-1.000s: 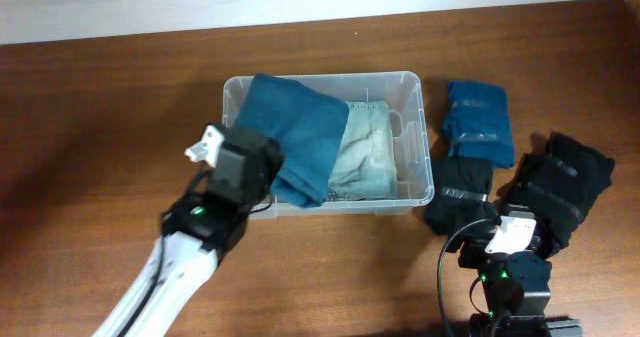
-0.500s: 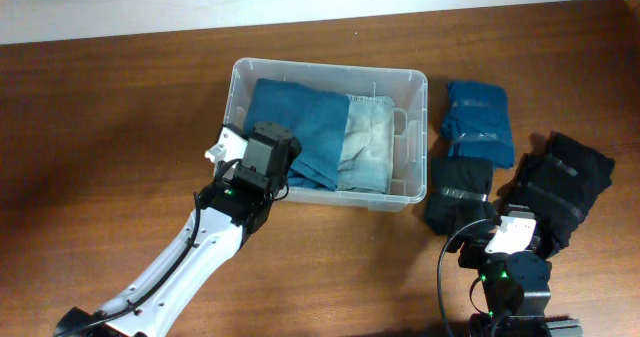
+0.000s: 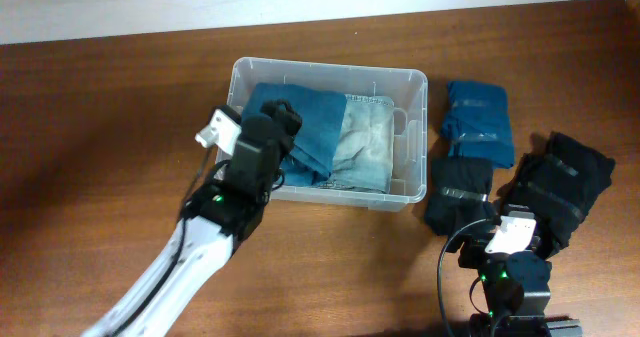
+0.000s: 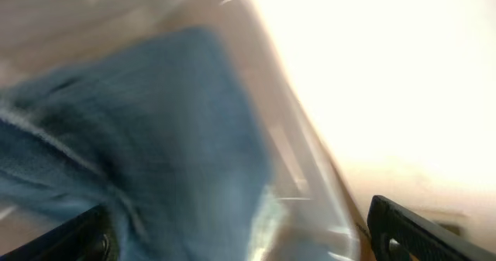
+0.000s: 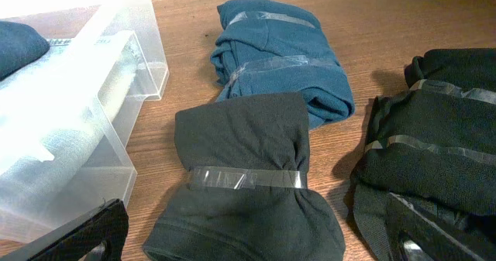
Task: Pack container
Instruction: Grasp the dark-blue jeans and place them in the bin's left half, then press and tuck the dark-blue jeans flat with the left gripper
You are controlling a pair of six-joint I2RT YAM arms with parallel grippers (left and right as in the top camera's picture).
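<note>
My left tool is spread over the teal cloth inside the container, positioned mid-table. My right tool is spread, just above a black bundle.

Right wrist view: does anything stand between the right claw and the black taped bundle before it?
Nothing visible does. The black taped bundle lies directly ahead of the open right claw, and the container stands off to its left.
</note>
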